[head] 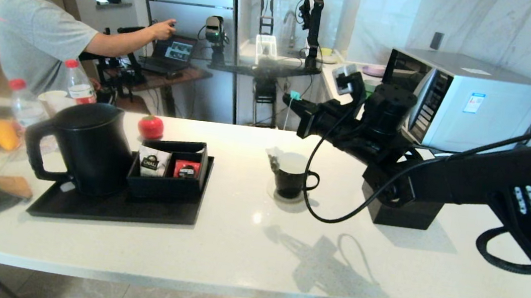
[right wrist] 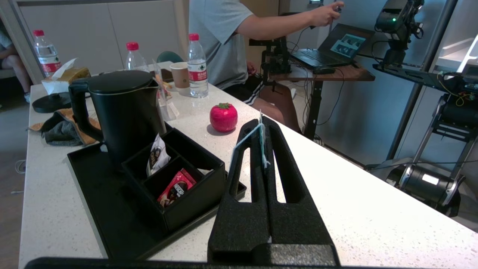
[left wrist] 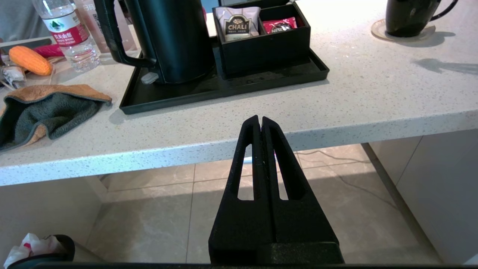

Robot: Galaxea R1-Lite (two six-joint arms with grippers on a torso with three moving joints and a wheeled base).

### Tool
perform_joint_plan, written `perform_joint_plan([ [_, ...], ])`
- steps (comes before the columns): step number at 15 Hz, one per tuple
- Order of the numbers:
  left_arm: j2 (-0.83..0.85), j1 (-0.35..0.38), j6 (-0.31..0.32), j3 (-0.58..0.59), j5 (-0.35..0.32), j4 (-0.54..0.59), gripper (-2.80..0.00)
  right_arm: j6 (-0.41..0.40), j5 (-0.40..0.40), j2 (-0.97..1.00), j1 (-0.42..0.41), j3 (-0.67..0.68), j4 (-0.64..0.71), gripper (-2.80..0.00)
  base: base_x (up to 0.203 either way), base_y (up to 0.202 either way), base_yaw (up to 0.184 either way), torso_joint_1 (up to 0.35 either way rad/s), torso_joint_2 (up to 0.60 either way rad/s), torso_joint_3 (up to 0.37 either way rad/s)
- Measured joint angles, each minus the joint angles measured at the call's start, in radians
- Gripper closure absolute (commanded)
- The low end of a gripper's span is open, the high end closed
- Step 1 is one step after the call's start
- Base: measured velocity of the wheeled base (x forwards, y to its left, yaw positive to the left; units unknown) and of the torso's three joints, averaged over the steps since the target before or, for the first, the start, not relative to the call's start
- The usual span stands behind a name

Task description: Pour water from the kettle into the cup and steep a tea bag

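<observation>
Black foam-textured right gripper (head: 288,99) sits center frame above the cup (head: 292,175), fingers pressed together on a thin teal string. Left gripper (left wrist: 260,120), also pinched closed, is held level in front of the speckled stone counter (head: 254,239). Matte jug-shaped kettle (head: 86,144) stands on the tray (head: 111,208), left.

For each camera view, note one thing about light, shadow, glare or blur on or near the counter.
Head view: the right gripper and its arm cast a sharp shadow on the counter; the far left edge is hazy. Left wrist view: glare whitens the counter near the cup. Right wrist view: unevenly lit, kettle sharp.
</observation>
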Motion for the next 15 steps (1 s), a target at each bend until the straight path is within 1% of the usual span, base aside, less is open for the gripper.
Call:
perform_joint_plan([
  [2, 0.000, 0.000, 0.001, 0.000, 0.000, 0.000, 0.00, -0.001, 0.001, 0.004, -0.004, 0.000, 0.000, 0.00, 0.000, 0.000, 0.000, 0.000, 0.00, 0.000],
  [8, 0.000, 0.000, 0.000, 0.000, 0.000, 0.000, 0.00, 0.016, 0.010, 0.070, -0.059, -0.045, -0.016, 0.00, 0.000, 0.000, 0.000, 0.000, 0.00, 0.000],
  [15, 0.000, 0.000, 0.000, 0.000, 0.000, 0.000, 0.00, 0.026, 0.009, 0.220, -0.070, -0.045, -0.127, 0.00, 0.000, 0.000, 0.000, 0.000, 0.00, 0.000],
])
